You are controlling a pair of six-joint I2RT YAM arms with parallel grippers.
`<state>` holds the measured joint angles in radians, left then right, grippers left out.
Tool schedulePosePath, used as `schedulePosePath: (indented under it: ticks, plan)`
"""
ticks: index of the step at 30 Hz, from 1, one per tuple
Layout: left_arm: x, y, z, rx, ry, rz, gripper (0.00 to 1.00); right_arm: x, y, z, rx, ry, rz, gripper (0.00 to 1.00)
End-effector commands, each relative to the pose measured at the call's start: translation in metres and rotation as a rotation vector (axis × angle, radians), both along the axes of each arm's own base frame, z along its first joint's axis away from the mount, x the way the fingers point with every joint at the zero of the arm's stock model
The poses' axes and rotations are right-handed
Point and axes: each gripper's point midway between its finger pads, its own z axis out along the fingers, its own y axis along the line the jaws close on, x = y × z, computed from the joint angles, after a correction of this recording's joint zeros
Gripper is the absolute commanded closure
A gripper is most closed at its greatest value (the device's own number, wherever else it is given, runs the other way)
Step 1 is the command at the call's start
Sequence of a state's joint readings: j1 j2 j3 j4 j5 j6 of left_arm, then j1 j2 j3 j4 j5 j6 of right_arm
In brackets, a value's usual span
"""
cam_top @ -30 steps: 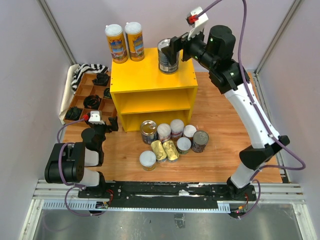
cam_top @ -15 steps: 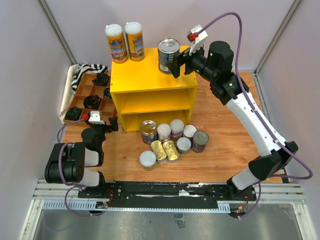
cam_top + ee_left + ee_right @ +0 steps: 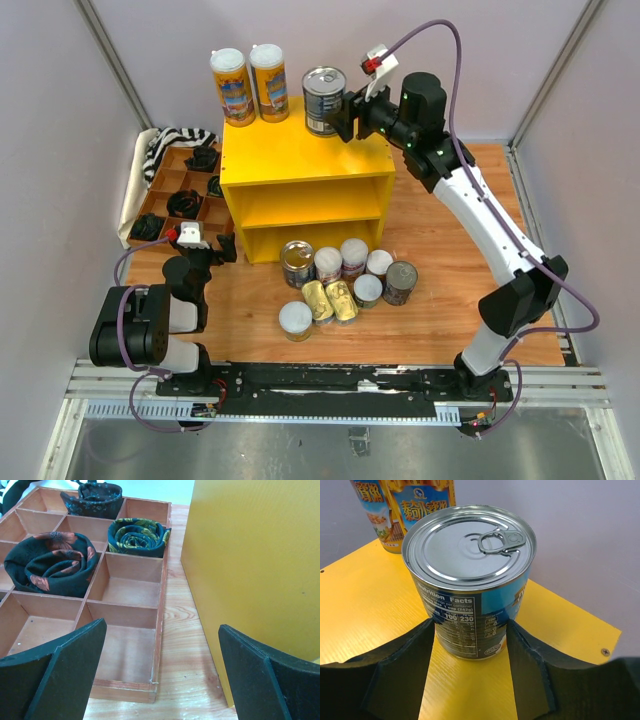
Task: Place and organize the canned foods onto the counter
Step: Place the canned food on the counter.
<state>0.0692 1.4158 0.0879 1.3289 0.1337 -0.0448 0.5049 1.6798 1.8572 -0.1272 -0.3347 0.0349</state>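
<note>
A silver-topped, dark-labelled can [image 3: 323,98] [image 3: 470,575] stands upright on the yellow counter's flat top [image 3: 285,150] [image 3: 360,605]. My right gripper [image 3: 342,113] [image 3: 470,630] is part shut, its fingertips pushing against the can's near side. Two tall white-lidded cans [image 3: 248,85] [image 3: 402,507] stand at the counter's back left corner. Several more cans [image 3: 345,268] and two gold cans lying on their sides cluster on the wooden table before the counter. My left gripper [image 3: 220,250] [image 3: 165,680] rests low at the counter's left side, open, nothing between its fingers.
A brown divided tray [image 3: 160,180] [image 3: 161,600] with rolled dark ties [image 3: 52,567] lies left of the counter. A striped cloth [image 3: 175,140] lies behind it. The counter's yellow side wall [image 3: 250,555] is close on the left gripper's right. Grey walls enclose the table.
My right gripper's jaws have narrowed from wide open to part shut, against the silver-topped can's near side. Gripper and can have shifted left and back along the counter top. The left arm has not moved.
</note>
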Motion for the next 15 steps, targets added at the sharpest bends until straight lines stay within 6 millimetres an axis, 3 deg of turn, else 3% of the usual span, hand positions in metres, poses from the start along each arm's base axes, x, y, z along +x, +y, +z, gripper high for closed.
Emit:
schedulePosePath:
  ticks: [1,15]
  plan:
    - [0.004,-0.002,0.006,0.014,-0.022,-0.011,0.0,0.011,0.002,0.015,0.043,-0.028,0.028,0.42]
    - [0.003,-0.002,0.006,0.014,-0.021,-0.012,0.0,0.031,0.016,0.015,0.064,-0.03,0.041,0.41]
